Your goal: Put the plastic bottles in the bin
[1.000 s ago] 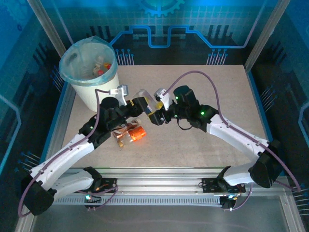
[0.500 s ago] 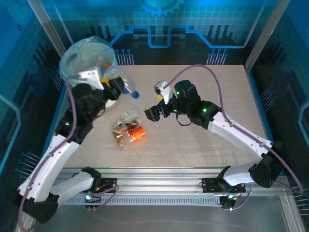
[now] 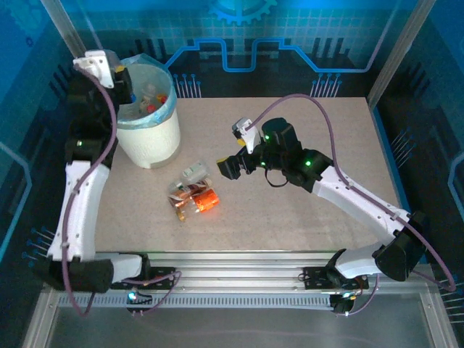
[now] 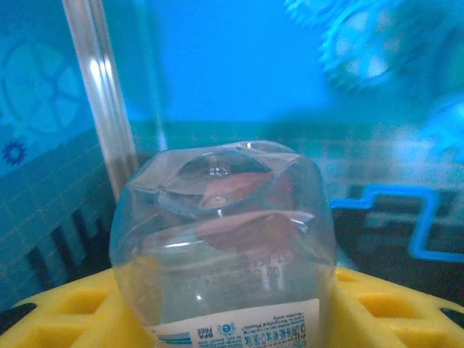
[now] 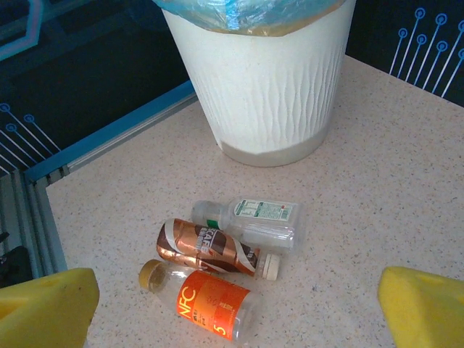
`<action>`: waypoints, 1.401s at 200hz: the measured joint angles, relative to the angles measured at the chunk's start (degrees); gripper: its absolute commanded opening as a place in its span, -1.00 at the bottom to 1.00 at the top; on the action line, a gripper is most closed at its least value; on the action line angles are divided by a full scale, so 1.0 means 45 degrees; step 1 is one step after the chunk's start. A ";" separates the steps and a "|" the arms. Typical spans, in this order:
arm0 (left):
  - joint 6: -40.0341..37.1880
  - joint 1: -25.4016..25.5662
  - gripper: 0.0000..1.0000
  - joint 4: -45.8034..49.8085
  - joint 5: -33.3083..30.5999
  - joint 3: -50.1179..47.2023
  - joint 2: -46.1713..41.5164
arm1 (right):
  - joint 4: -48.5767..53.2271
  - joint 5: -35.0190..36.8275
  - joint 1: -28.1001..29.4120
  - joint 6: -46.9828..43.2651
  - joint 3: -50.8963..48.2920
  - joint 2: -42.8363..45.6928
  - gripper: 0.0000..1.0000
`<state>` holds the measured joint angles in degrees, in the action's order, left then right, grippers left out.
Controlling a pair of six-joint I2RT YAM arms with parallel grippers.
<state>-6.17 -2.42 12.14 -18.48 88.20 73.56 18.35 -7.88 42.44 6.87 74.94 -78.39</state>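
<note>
The clear plastic bottle (image 4: pixel 225 239), carried up from mid-frame within the last second, is now clamped in the left gripper (image 3: pixel 125 80) at the rim of the round white blue-lined bin (image 3: pixel 154 141) at upper left (release judged next), while the right gripper (image 3: pixel 226 168) has been spread wide and empty, and "NFC" is legible on the orange-labelled bottle (image 5: pixel 206 299) lying on the table below the bin.

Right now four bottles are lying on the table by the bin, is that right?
Not four: three. The right wrist view shows a clear bottle, a brown bottle and an orange-labelled bottle lying on the table by the bin.
</note>
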 measured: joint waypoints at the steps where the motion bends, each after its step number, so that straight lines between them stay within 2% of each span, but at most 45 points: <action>1: -0.0005 -0.0034 0.09 0.0005 0.0019 0.0019 0.0044 | 0.0010 0.0000 0.0000 0.0000 0.0005 0.0000 1.00; 27: -0.0087 -0.0957 0.20 0.0015 0.0432 0.0364 0.1710 | 0.0204 0.0049 0.0000 0.0000 -0.0005 0.0000 1.00; 60: -0.0121 -0.1180 0.66 0.0117 0.0850 0.0534 0.3055 | 0.0253 0.0097 0.0000 0.0087 -0.0083 0.0000 1.00; 76: 0.0087 -0.1180 0.75 0.0160 0.1025 0.0534 0.3283 | 0.0296 0.0097 0.0010 0.0102 -0.0083 0.0000 1.00; 231: 0.0525 -0.1180 0.59 0.0874 0.2205 0.0908 0.3308 | 0.0500 0.0078 0.0180 0.0087 -0.0078 -0.0442 1.00; 280: 0.1321 -0.1175 0.55 0.1341 0.3429 0.0869 0.2773 | 0.0821 -0.0403 0.0573 -0.1957 -0.0063 -0.0758 1.00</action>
<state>-0.23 -7.70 18.17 -3.05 92.12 86.04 22.04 -9.69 45.01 -1.93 74.65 -81.80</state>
